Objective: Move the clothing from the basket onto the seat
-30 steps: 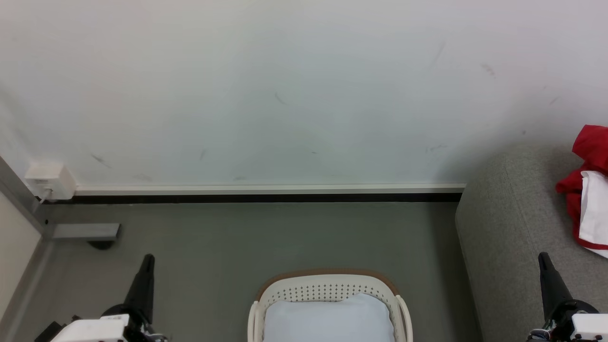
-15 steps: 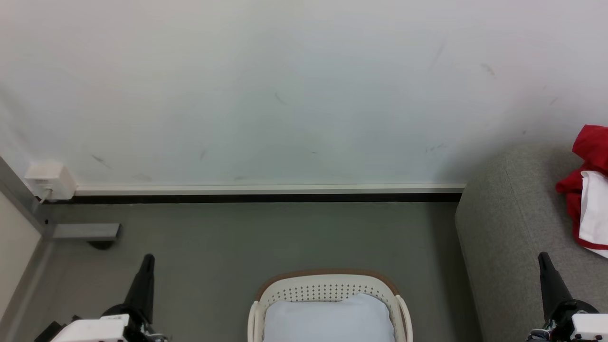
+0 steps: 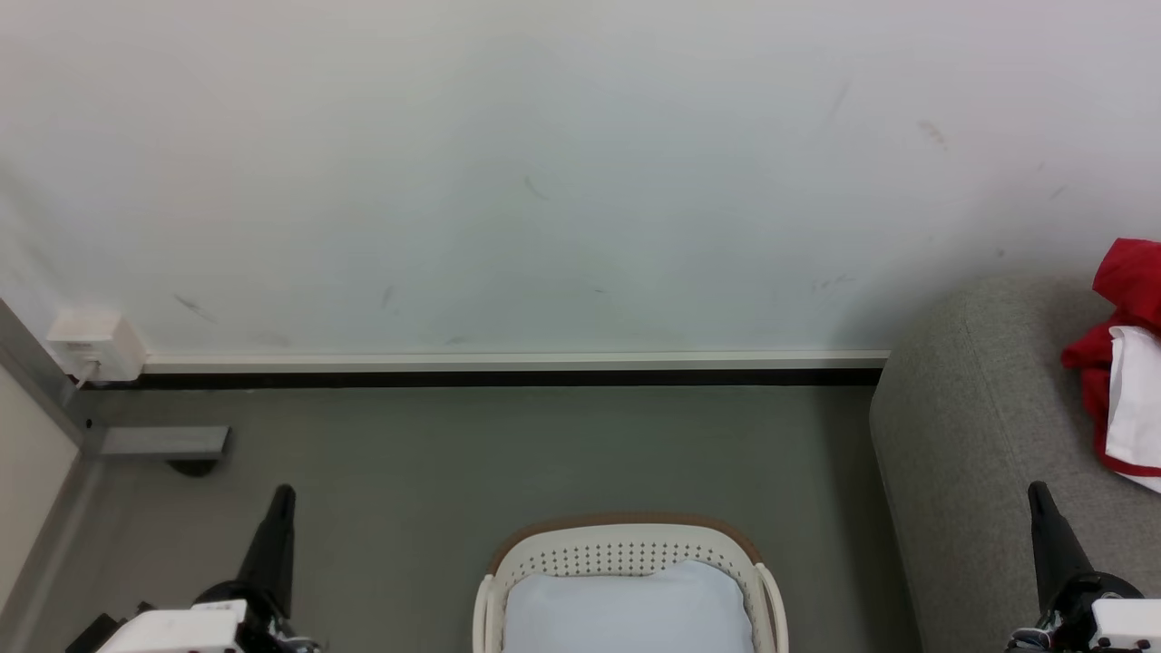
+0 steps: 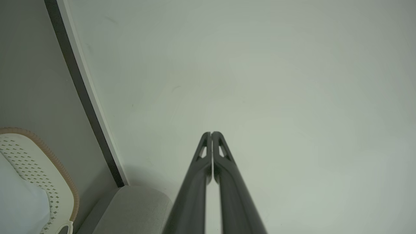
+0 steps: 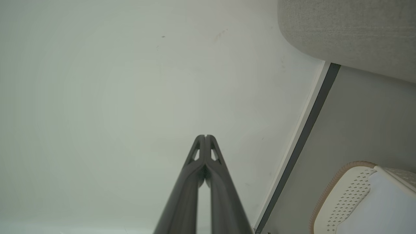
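Two grippers wait with jaws pressed together, empty: the left gripper (image 3: 282, 497) left of the basket (image 3: 626, 542), which holds a pale blue pad (image 3: 626, 608); the right gripper (image 3: 1038, 494) over the seat (image 3: 980, 426). The clothing (image 3: 1093, 354) lies heaped there, away from the basket-side edge. It looks limp, light and probably slick, best pinched at a raised fold.

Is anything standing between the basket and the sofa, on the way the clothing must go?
Nothing visible does. Only bare floor lies between the basket and the sofa. Inside the basket a pale blue pad covers what shows, so any clothing there would be hidden. Red clothing already lies on the sofa.
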{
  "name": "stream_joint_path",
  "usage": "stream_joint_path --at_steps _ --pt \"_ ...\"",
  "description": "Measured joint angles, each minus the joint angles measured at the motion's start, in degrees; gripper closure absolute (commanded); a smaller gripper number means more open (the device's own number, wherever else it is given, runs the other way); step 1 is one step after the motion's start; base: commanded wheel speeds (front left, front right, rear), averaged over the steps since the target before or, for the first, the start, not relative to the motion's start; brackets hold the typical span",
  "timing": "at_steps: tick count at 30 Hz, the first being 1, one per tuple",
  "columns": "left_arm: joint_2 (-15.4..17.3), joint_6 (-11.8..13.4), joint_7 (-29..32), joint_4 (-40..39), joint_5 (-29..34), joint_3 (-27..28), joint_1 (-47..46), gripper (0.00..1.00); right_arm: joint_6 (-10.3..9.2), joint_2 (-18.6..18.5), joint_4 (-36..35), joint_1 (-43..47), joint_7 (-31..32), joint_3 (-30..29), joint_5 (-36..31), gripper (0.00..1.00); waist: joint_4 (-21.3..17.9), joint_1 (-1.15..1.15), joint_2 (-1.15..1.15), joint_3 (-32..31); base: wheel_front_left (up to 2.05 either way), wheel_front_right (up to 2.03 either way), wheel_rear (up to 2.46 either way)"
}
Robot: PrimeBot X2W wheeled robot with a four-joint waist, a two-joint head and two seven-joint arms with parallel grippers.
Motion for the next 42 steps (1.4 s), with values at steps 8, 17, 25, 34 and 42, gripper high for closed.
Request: stream_joint_path --at_steps 8,17,25,34,42 --pt "0.0 0.0 0.0 0.0 0.0 0.0 0.0 1.0 0.0 0.0 0.0 0.0 0.01 0.0 0.0 1.0 0.0 0.0 0.0 0.0 0.0 0.0 0.0" --pt "0.0 0.0 0.0 0.0 0.0 0.0 -0.01 1.0 0.0 0.0 0.0 0.0 0.01 0.0 0.0 1.0 0.0 0.0 0.0 0.0 0.0 0.0 0.0" --pt "0.0 0.0 0.0 0.0 0.0 0.0 -0.01 1.0 0.0 -0.01 0.0 -0.01 0.0 0.0 0.0 1.0 0.0 0.0 0.0 0.0 0.0 0.0 0.0" --pt "0.0 0.0 0.0 0.0 0.0 0.0 -0.01 1.0 0.0 -0.01 0.0 -0.01 0.01 0.0 0.0 1.0 0.0 0.0 0.0 0.0 0.0 0.0 0.0" --pt "0.0 0.0 0.0 0.0 0.0 0.0 -0.01 1.0 0.0 -0.01 0.0 -0.01 0.0 0.0 0.0 1.0 0.0 0.0 0.0 0.0 0.0 0.0 0.0"
